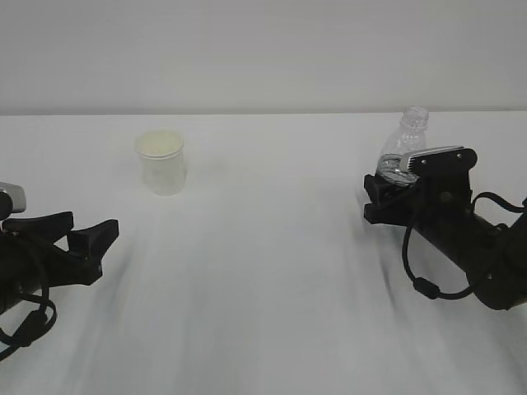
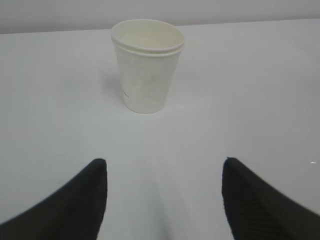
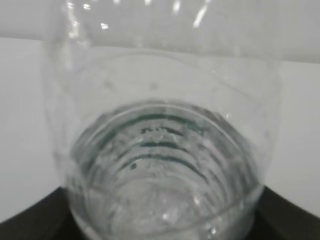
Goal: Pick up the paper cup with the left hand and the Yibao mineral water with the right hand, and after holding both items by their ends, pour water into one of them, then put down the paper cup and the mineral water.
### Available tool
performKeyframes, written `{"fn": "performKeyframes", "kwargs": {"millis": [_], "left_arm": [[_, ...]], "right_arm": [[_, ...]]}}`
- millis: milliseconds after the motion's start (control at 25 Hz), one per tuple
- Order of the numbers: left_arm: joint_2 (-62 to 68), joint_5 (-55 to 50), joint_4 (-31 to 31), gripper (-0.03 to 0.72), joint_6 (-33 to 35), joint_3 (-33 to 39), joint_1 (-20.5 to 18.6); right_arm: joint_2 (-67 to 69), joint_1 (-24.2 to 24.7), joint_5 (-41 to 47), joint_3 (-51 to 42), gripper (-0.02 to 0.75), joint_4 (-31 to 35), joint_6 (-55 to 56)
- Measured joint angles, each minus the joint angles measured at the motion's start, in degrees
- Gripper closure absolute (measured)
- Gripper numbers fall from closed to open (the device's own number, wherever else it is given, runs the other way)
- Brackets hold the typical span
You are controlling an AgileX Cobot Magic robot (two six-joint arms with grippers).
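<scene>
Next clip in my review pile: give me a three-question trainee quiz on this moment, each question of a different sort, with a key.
1. True or false: the paper cup is clamped in the left gripper.
2. Multiple choice: the Yibao mineral water sits (A) lying on the table by the cup, (B) tilted between the jaws of the right gripper, (C) inside the cup.
3. Fill in: the cup stands ______ on the table, apart from the left gripper.

Key: 1. False; the left jaws are open with the cup beyond them. 2. B. 3. upright.
</scene>
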State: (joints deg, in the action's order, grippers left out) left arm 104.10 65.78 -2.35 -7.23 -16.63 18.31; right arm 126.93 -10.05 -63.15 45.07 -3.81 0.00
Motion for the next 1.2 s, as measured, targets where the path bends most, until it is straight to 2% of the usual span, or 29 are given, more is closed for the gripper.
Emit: {"fn": "performKeyframes", "kwargs": {"millis": [200,520,1200], "left_arm": [[0.0,0.0,0.0,0.177,0.0,0.0,0.0],[0.0,0.0,0.0,0.177,0.0,0.0,0.0],[1.8,0.0,0.3,0.177,0.0,-0.1,0.0]], "right_arm": [[0.0,0.0,0.2,0.0,0.249,-2.0,0.4],[-3.6,0.0,5.7,0.0,0.249,-3.4,0.9],[-11.9,0.0,7.8,-3.0,0.249,-8.3,1.0]]}}
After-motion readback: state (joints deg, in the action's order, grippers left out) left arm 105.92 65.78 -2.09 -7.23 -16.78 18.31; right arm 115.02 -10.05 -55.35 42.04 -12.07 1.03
